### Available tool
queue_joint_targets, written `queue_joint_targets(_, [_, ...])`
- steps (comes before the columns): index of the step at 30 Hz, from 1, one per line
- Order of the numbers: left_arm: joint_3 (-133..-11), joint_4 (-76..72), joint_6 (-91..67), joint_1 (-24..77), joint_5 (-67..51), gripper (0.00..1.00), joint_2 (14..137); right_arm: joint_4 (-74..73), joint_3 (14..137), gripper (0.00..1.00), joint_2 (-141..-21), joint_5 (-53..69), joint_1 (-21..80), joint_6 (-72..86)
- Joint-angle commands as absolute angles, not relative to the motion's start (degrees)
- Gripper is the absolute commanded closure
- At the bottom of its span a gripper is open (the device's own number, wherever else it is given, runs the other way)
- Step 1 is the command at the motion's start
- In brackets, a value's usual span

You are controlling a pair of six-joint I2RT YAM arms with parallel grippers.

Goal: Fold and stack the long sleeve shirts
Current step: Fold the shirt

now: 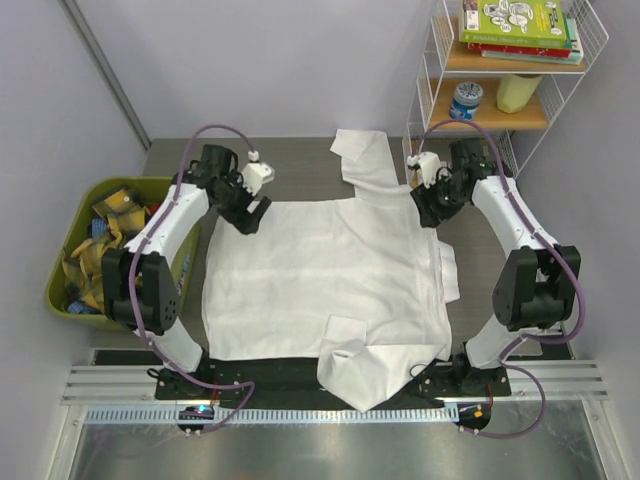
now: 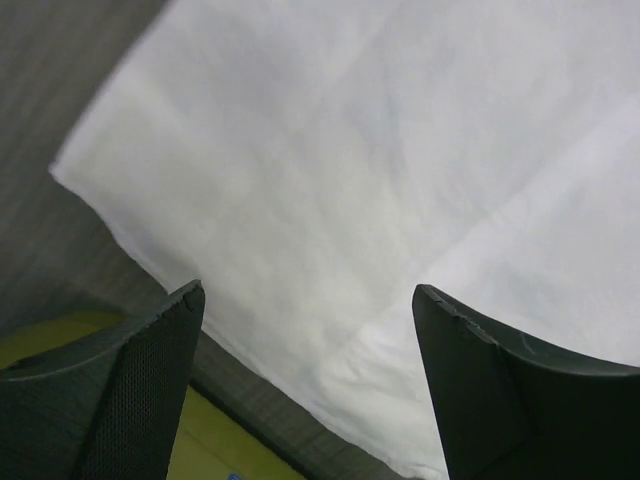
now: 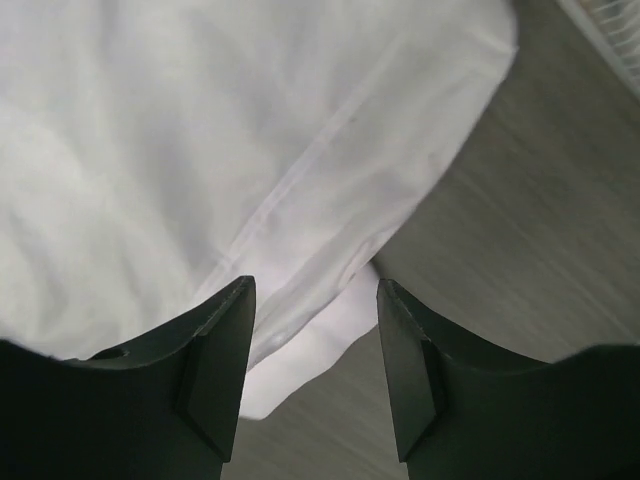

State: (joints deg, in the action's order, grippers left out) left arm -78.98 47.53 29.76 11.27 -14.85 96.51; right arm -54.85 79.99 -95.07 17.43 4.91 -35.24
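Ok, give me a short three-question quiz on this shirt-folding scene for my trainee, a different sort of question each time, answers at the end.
1. True or false: the left claw and the right claw both stand open, holding nothing, at the far edge of the white shirt.
2. Where is the green bin? A on the robot's left; B on the robot's right; C under the shirt.
3. What lies stacked on the top shelf of the wire rack?

Key: 1 true. 2 A. 3 books.
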Motion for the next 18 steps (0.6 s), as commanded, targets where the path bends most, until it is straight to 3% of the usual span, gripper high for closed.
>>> queue_joint_targets(1, [-84.5,41.0,27.4,9.0,-21.9,0.14,94.7,-38.7,83.8,0.43,-95.3,15.4,4.4,-31.9])
queue_joint_targets(7, [-88.3,38.5,30.1,7.3,-21.3,0.13,100.4,-33.6,89.7,0.41,-105.1,12.9,4.5,-32.3])
queue_joint_targets(18, [-89.7,34.7,37.2,4.5,-24.6,0.17,105.6,-24.3,90.3,0.42,-111.3,10.6,6.4,-34.0])
